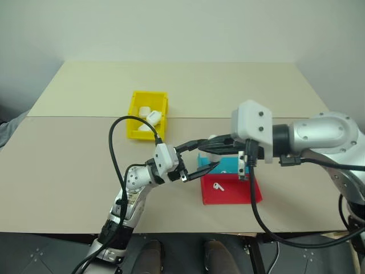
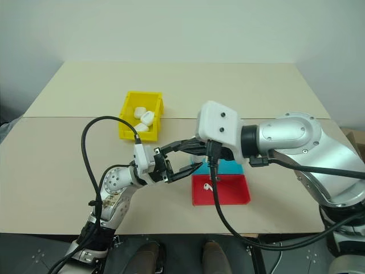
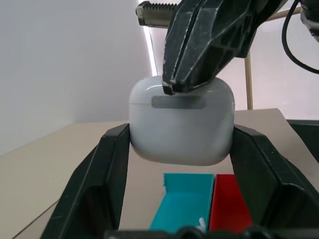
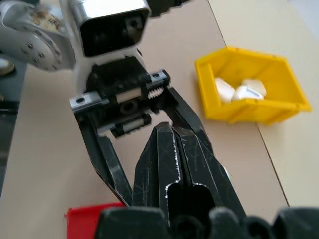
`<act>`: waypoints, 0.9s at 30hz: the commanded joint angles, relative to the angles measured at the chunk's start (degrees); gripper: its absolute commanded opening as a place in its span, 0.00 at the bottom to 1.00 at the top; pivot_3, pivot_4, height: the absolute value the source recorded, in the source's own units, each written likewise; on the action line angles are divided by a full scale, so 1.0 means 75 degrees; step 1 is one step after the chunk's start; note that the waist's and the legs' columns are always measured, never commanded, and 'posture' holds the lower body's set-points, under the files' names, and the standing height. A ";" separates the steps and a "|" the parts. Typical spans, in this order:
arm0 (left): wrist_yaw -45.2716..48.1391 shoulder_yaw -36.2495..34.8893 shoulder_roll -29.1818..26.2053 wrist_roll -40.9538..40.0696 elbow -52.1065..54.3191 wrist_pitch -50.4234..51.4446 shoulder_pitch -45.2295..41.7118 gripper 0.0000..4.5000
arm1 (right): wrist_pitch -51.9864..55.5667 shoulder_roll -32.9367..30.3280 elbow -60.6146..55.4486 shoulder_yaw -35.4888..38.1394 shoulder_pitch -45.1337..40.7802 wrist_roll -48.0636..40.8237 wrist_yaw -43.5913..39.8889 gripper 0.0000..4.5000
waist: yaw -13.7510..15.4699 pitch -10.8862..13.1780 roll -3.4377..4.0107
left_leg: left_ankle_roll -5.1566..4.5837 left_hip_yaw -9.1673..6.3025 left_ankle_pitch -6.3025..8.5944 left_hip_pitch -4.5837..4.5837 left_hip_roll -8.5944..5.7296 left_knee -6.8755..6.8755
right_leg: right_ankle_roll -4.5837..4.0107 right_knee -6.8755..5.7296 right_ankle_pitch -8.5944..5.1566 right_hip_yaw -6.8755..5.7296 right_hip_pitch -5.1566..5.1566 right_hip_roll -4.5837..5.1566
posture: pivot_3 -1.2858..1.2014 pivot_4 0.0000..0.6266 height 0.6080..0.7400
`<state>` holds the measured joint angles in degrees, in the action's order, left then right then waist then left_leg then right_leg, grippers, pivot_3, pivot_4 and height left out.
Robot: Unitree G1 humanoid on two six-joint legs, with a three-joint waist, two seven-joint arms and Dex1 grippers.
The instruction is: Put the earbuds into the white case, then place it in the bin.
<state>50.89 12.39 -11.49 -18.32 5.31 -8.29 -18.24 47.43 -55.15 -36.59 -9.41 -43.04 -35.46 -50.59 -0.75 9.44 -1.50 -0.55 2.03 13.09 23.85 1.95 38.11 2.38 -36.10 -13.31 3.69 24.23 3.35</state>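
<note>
The left gripper (image 3: 180, 149) pinches the small glossy white rounded earbud case (image 3: 182, 127) between its black fingers, holding it up over the shallow blue tray (image 3: 183, 199) and red tray (image 1: 230, 189), seemingly to steady it. The right gripper (image 3: 172, 82), jaws pressed together, tips onto the case's lid, probably to press it closed. One tiny white earbud (image 1: 218, 186) lies in the red tray, well apart from the tall-walled yellow plastic bin (image 1: 137, 132).

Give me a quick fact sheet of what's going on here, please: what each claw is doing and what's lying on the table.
Left gripper: shut on the white case, held above the table
Right gripper: shut, tips on top of the case
Case lid: looks shut
Yellow bin: far side of the table, already holds several white cases
Red tray: near edge, one earbud lying in it
Blue tray: just behind the red tray, partly hidden by the grippers
</note>
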 commanded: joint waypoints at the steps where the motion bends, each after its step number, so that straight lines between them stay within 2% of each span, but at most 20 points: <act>1: -0.0042 -0.0110 0.0083 -0.0285 0.0523 -0.0141 -0.0103 0.61 | -0.0182 -0.0205 -0.0018 0.0228 0.0138 0.0227 -0.0198 0.01 | -0.0003 0.0000 0.0000 | 0.0000 -0.0001 0.0000 0.0000 0.0001 0.0000 | 0.0000 0.0000 0.0000 0.0000 0.0000 -0.0001 | 0.52 0.24 1.00; 6: -0.0290 -0.0289 0.0104 -0.0216 0.0474 -0.0180 -0.0005 0.61 | 0.0058 0.0528 0.0258 0.1451 -0.0073 -0.0940 0.0119 0.01 | -0.0006 0.0000 0.0000 | 0.0000 -0.0002 0.0000 -0.0001 0.0001 0.0003 | -0.0002 -0.0001 0.0002 0.0000 -0.0001 -0.0002 | 0.52 0.24 1.00; 9: -0.1162 -0.0645 0.0376 0.0210 0.0302 -0.0480 -0.0105 0.61 | 0.0158 0.0740 0.0345 0.2255 0.0045 -0.1443 0.0431 0.01 | 0.0010 0.0000 -0.0001 | 0.0000 -0.0005 0.0000 -0.0002 0.0001 0.0003 | -0.0001 -0.0003 0.0003 -0.0001 -0.0006 -0.0002 | 0.52 0.24 1.00; 12: -0.3791 -0.1268 0.1108 0.1631 -0.0256 -0.0286 -0.0998 0.61 | 0.0356 0.0791 0.0306 0.2879 0.0497 -0.1704 0.0994 0.01 | 0.0101 0.0001 -0.0003 | 0.0000 -0.0008 0.0000 -0.0001 -0.0001 0.0012 | 0.0006 0.0000 0.0008 -0.0004 -0.0012 0.0001 | 0.52 0.24 1.00; 15: -0.6627 -0.2032 0.1555 0.2856 -0.1058 0.1129 -0.2206 0.61 | 0.0525 0.0904 0.0232 0.3256 0.1166 -0.1853 0.1480 0.01 | 0.0202 0.0005 -0.0012 | -0.0001 -0.0016 0.0000 0.0009 -0.0006 0.0043 | 0.0027 0.0007 0.0031 -0.0008 -0.0026 0.0001 | 0.52 0.24 1.00; 17: -0.7498 -0.2274 0.1567 0.3261 -0.1490 0.1330 -0.2534 0.61 | 0.0544 0.0922 0.0151 0.3295 0.1504 -0.1876 0.1669 0.01 | 0.0160 0.0001 -0.0007 | -0.0005 -0.0022 0.0002 0.0029 -0.0007 0.0072 | 0.0040 0.0008 0.0039 -0.0010 -0.0025 -0.0001 | 0.52 0.24 1.00; 21: -0.8114 -0.2228 0.1302 0.3715 -0.2469 0.1436 -0.2934 0.61 | 0.0450 0.0937 0.0106 0.3081 0.1984 -0.1718 0.1811 0.01 | 0.0109 -0.0004 0.0002 | -0.0025 -0.0019 0.0015 0.0034 -0.0011 0.0072 | 0.0046 0.0007 0.0041 0.0011 -0.0006 -0.0001 | 0.52 0.24 1.00; 26: -0.8552 -0.2102 0.1175 0.3899 -0.3942 0.1492 -0.3666 0.61 | 0.0530 0.0913 0.0282 0.2782 0.1927 -0.1593 0.1959 0.01 | 0.0165 -0.0002 -0.0001 | -0.0023 -0.0018 0.0013 0.0050 -0.0013 0.0085 | 0.0043 0.0005 0.0045 -0.0004 0.0000 -0.0002 | 0.52 0.24 1.00; 27: -0.8559 -0.2110 0.1169 0.3854 -0.4106 0.1448 -0.3750 0.69 | 0.0537 0.0910 0.0291 0.2771 0.1926 -0.1589 0.1982 0.00 | 0.0181 -0.0002 -0.0001 | -0.0023 -0.0017 0.0013 0.0051 -0.0014 0.0088 | 0.0045 0.0006 0.0045 -0.0005 -0.0001 0.0000 | 0.52 0.24 1.00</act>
<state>-12.48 -4.09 -2.48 10.14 -25.21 3.90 -44.07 51.59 -47.94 -34.02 10.87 -27.94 -47.72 -36.20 0.61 9.43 -1.51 -0.72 1.90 13.19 24.25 1.84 38.77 2.74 -36.01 -12.96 3.65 24.22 3.35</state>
